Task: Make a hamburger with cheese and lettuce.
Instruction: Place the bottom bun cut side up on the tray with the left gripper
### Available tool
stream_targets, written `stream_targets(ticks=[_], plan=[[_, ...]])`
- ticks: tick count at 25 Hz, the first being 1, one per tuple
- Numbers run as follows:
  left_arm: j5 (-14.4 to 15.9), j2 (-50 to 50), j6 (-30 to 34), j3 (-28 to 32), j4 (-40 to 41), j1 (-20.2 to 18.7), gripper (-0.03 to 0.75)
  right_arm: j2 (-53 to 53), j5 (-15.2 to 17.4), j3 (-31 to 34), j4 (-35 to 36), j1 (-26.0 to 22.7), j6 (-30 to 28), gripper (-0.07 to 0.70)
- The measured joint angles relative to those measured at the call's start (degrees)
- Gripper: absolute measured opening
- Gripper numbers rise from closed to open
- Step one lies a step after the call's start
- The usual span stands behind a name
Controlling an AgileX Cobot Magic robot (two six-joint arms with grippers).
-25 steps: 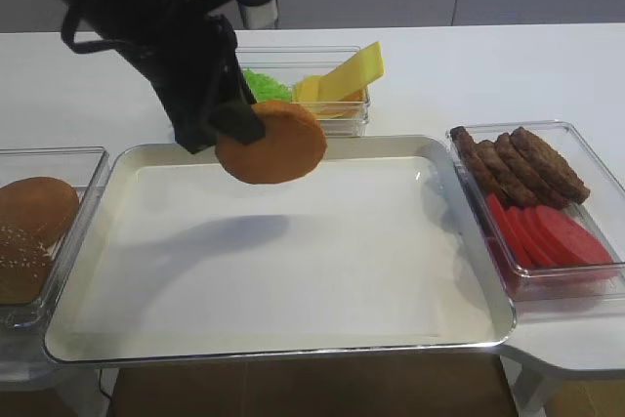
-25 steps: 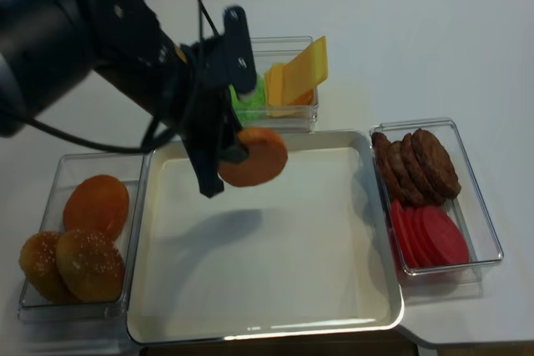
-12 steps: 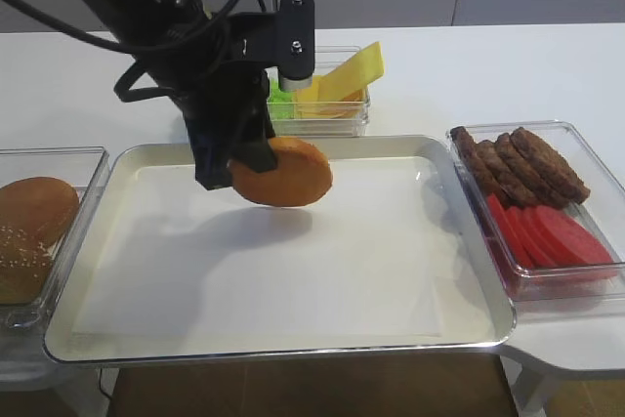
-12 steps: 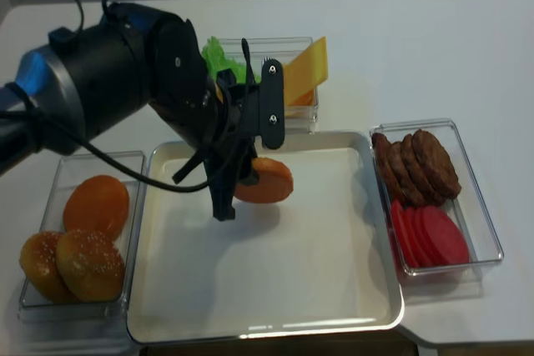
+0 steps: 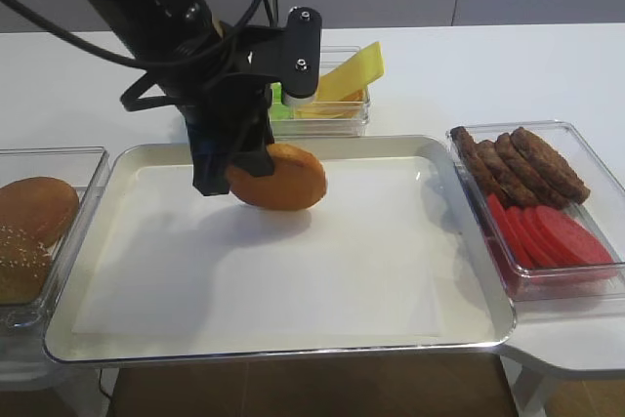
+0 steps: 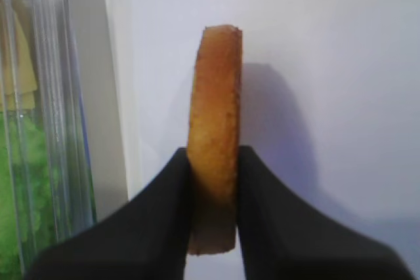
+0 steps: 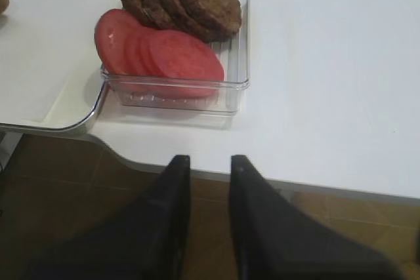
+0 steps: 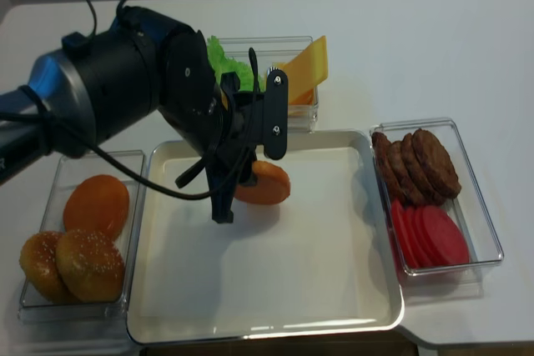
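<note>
Golden bun half (image 5: 277, 178), pinched tight by left gripper (image 6: 214, 227), has dropped lower toward tray (image 5: 293, 310) back edge; release seems close.

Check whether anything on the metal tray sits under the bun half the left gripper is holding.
Nothing visible does. The left gripper is shut on the round golden-brown bun half, and the white floor of the silver metal tray below it is bare.
</note>
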Motion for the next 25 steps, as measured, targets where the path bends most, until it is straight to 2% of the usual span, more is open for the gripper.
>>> stream_targets(ticks=[25], plan=[[-0.51, 0.0, 0.0, 0.0, -0.51, -0.08, 0.141, 0.0, 0.0, 0.0, -0.44, 0.0, 0.0, 0.181]])
